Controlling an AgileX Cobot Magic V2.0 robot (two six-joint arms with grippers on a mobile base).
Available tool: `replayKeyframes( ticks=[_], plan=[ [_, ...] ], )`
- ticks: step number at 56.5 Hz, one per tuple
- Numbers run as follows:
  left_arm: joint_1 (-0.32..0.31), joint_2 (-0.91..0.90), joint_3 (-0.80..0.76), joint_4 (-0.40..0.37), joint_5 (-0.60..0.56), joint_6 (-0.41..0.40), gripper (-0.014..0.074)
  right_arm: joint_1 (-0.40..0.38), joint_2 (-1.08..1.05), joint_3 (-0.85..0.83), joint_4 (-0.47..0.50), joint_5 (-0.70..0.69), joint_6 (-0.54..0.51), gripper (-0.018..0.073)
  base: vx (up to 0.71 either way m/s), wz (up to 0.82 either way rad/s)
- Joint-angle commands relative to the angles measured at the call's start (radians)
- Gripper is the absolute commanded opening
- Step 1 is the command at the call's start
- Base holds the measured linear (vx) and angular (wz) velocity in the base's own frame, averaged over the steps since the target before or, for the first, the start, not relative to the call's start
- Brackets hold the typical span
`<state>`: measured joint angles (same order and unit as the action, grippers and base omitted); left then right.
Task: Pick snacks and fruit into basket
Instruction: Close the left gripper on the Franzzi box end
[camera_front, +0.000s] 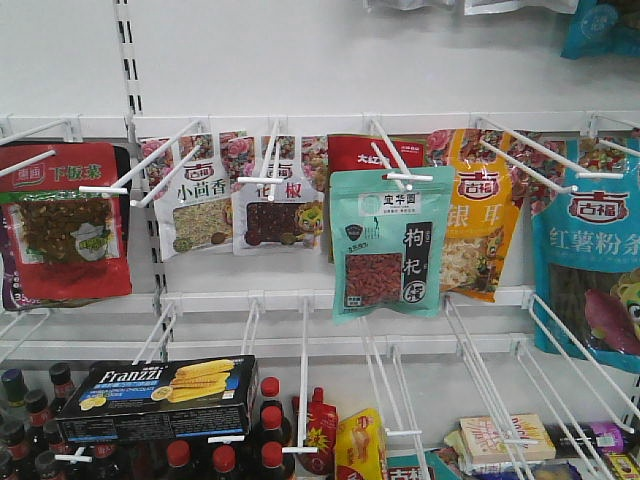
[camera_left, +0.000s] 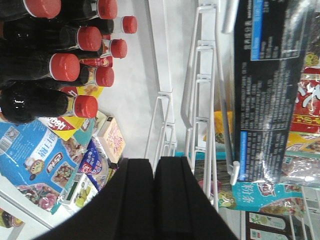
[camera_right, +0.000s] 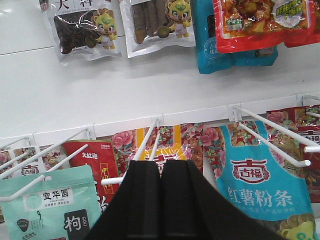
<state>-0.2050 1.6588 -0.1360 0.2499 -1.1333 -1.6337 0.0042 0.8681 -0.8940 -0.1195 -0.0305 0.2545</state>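
Both end effectors are seen clenched, pads pressed together with nothing held: the left end effector (camera_left: 154, 167) is pointed along the lower wire racks, the right end effector (camera_right: 161, 169) toward the hanging row. The basket and the fruit are shown in no view.

The mint-green pouch (camera_front: 392, 245) is hung on a white wire peg (camera_front: 400, 165) near the middle of the display wall. Its hang hole could be snagged on the peg's tip if it were pulled downward rather than outward, and the orange-yellow pouch (camera_front: 485, 220) just beside it could be dragged along. The Franzzi box (camera_front: 170, 398) is laid flat across thin pegs at the wall's lower left, above red-capped bottles (camera_front: 270, 420). It could be tipped off onto them by a sideways nudge.

The pouch is made of soft, glossy film with a clear window. It is likely to be crumpled or let slip under a narrow pinch. The box is rigid, rectangular card in shiny wrap, so glare and low friction are to be expected. The pegs are slim, smooth and rounded.
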Motion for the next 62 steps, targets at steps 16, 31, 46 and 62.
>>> replayKeyframes(
  ticks=[16,31,46,62],
  plan=[
    [-0.006,-0.021,-0.152,0.067,-0.249,0.030,0.0380,0.001,-0.005,-0.035,-0.011,-0.092,-0.005,-0.0007,0.00,0.00],
    [-0.006,-0.020,-0.163,-0.046,-0.249,0.010,0.0486,0.001,-0.005,-0.035,-0.011,-0.092,-0.005,-0.0007,0.00,0.00],
    [-0.006,-0.020,-0.163,-0.046,-0.249,0.010,0.0498,0.001,-0.005,-0.035,-0.011,-0.094,-0.005,-0.0007,0.00,0.00],
    [-0.006,-0.020,-0.202,-0.036,-0.248,-0.028,0.0642,0.001,-0.005,-0.035,-0.011,-0.093,-0.005,-0.0007,0.00,0.00]
  ],
)
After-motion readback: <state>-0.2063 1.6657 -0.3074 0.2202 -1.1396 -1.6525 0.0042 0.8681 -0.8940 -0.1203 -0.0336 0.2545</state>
